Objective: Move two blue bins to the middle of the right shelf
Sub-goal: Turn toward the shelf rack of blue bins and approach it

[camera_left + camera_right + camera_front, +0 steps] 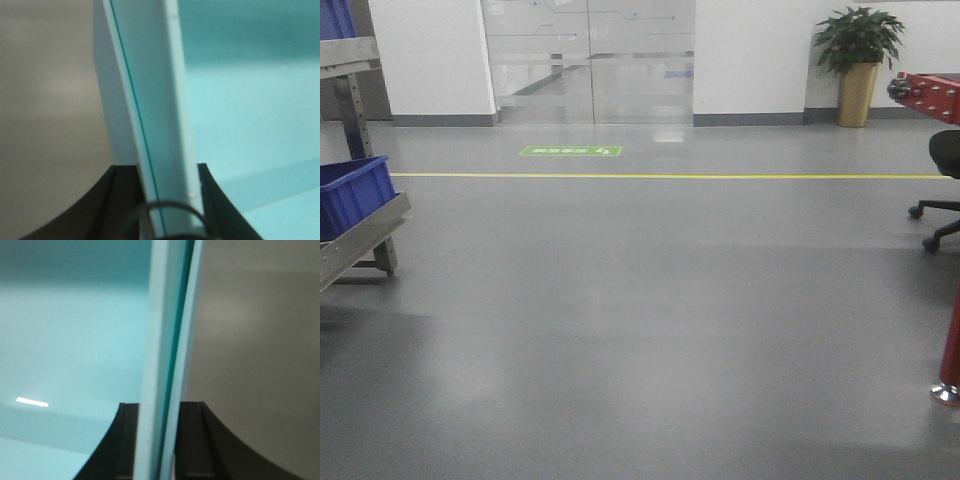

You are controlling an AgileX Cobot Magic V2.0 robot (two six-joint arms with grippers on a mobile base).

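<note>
The two blue bins (150, 100), pale cyan, smooth-walled and nested with a thin seam between their walls, hung over grey floor (260, 340). The left gripper (167, 195) clamped their rim from six o'clock; the right gripper (159, 430) pinched the opposite rim likewise.

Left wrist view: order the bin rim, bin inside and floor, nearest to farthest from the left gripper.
1. bin rim, centre, clamped in the left gripper.
2. bin inside, right of the rim.
3. floor, left, beyond the outer wall.
</note>
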